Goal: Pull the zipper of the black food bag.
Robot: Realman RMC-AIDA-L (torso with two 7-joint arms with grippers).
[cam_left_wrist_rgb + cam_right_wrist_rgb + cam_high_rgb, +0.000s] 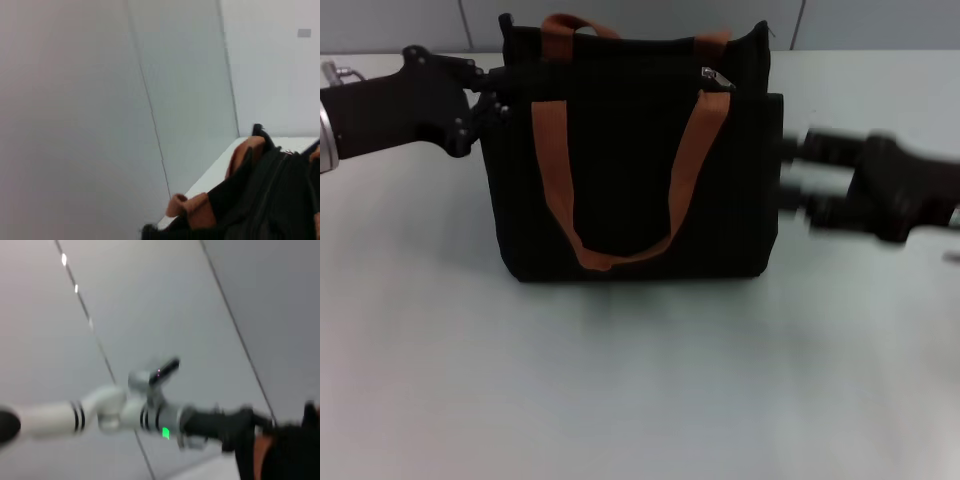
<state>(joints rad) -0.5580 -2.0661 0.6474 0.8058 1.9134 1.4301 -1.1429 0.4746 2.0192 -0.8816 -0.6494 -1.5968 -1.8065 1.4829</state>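
Black food bag (630,160): upright on table (620,400).
Zipper (712,77): top edge, right end.
Left gripper (492,100): at bag's left side; grip unclear.
Right gripper (798,175): beside bag's right side, blurred; opening unclear.

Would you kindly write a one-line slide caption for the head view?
Black food bag upright on the table, left tool at its upper left corner, right tool beside its right side, zipper at top right.

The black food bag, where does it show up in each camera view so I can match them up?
Head view: the black food bag stands upright on the table, centre, with the left pincer at its upper left corner and the right pincer beside its right side.
Left wrist view: the bag fills the lower right corner.
Right wrist view: only a dark sliver at the lower right edge.
Shared landmark: the orange-brown strap handles, seen in all three.
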